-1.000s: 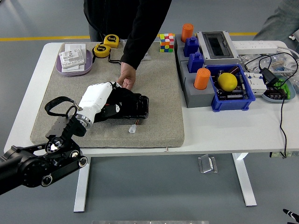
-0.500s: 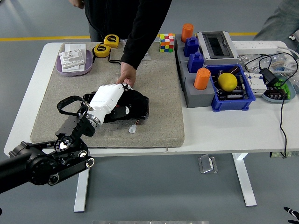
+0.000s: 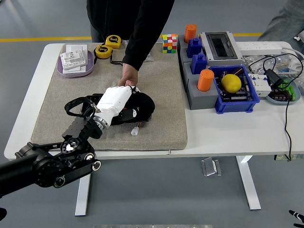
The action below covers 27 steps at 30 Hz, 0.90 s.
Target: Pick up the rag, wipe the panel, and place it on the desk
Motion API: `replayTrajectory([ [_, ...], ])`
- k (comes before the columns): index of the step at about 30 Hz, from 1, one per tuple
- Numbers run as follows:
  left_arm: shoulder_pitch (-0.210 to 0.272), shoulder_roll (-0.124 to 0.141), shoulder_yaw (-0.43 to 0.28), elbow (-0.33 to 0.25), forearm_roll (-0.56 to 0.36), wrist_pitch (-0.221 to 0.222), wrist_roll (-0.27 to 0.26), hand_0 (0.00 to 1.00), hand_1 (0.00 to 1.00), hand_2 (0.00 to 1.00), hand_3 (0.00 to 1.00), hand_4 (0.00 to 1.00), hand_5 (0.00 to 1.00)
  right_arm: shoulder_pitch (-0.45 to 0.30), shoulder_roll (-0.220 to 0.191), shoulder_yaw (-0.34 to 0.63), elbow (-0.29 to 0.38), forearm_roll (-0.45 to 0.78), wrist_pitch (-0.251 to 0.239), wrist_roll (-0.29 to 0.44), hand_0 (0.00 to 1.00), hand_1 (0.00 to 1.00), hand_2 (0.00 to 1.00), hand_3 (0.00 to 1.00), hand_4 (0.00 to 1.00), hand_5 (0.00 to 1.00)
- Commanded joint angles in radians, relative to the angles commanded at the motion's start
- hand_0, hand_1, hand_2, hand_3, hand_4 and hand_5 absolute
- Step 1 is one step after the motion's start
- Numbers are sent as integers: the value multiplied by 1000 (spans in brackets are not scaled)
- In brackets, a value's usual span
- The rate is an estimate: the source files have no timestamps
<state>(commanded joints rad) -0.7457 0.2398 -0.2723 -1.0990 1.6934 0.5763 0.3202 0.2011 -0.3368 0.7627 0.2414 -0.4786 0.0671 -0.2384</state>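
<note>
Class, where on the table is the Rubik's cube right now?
In the head view, the Rubik's cube stands at the table's far edge, right of the person's sleeve, left of the orange cup.

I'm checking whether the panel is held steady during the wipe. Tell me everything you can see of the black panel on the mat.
The black panel lies flat on the grey felt mat, near its middle, long side running left to right. It looks dark and rigid, with small reddish details along its near edge. The robot's left hand, white-backed, rests on top and hides much of it. A person's hand touches its far edge. A black rag can be made out.
</note>
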Motion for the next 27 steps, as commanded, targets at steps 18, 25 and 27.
replayTrajectory([
  [18, 5, 32, -12, -12, 26, -1, 10, 199, 173, 519, 459, 123, 2, -10, 9, 5, -2, -1, -4, 3, 767, 577, 704, 614, 998, 565],
  [25, 12, 53, -22, -6, 32, -2, 10, 199, 171, 519, 458, 122, 2, -14, 16, 7, -2, -3, -5, 5, 767, 577, 705, 614, 998, 564],
  [27, 11, 56, -20, -1, 30, -2, 8, 199, 171, 519, 458, 122, 2, -16, 17, 8, -1, -3, -6, 6, 767, 577, 705, 614, 998, 564],
])
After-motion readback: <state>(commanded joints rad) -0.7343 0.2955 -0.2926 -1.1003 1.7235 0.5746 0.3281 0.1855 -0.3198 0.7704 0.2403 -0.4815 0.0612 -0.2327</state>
